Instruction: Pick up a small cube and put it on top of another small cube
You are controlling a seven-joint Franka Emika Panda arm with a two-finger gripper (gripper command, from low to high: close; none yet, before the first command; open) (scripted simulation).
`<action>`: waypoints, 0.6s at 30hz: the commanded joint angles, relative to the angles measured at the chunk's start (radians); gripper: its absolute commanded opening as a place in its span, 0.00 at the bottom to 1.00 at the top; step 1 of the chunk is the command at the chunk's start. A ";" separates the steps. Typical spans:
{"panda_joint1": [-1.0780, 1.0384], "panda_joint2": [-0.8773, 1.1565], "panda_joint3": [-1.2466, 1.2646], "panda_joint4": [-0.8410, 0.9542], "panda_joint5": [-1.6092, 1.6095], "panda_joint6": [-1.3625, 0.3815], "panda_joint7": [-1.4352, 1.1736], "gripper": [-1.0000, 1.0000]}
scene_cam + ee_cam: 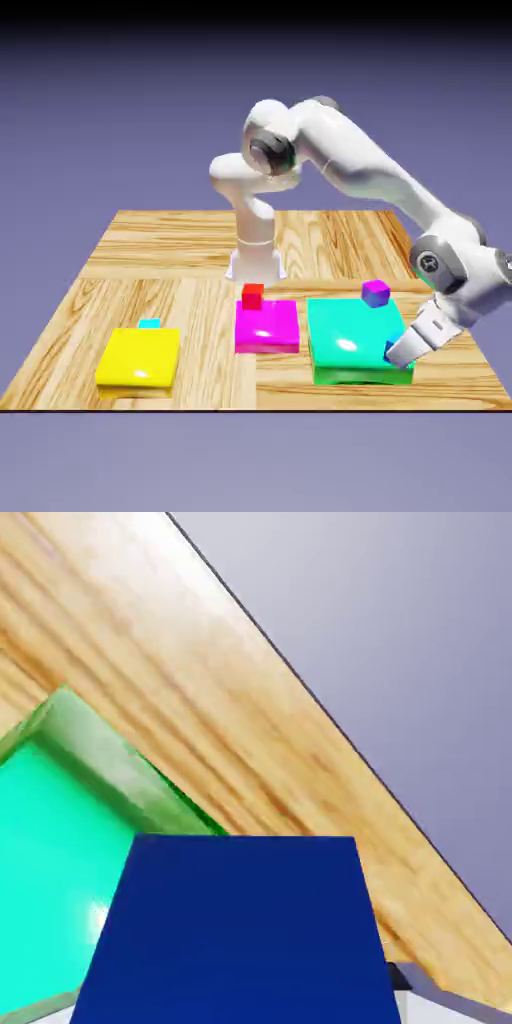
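The wooden table with striped grain is the largest thing. On it, toward four o'clock in the exterior view, lies the broad turquoise-green slab. The white two-finger hand reaches in at this slab's four o'clock corner, tilted, and it grips the small dark blue cube.

I judge that the grasp is just made and the lift comes next. The hand should raise the cube clear of the slab, then carry it above another small cube, perhaps the small purple-magenta cube at the slab's one o'clock. It needs to be levelled before release, or the cube may slide off.

The exterior view shows the possible supports, but the hand hides most of the blue cube. The hand view shows its dark face large between the fingertips, and no other cube.
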 commanded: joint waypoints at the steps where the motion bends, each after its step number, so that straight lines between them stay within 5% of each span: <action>1: -0.005 -0.032 -0.017 -0.036 0.013 0.009 0.000 0.00; 18: -0.083 -0.581 -0.298 -0.652 0.276 0.167 -0.006 0.00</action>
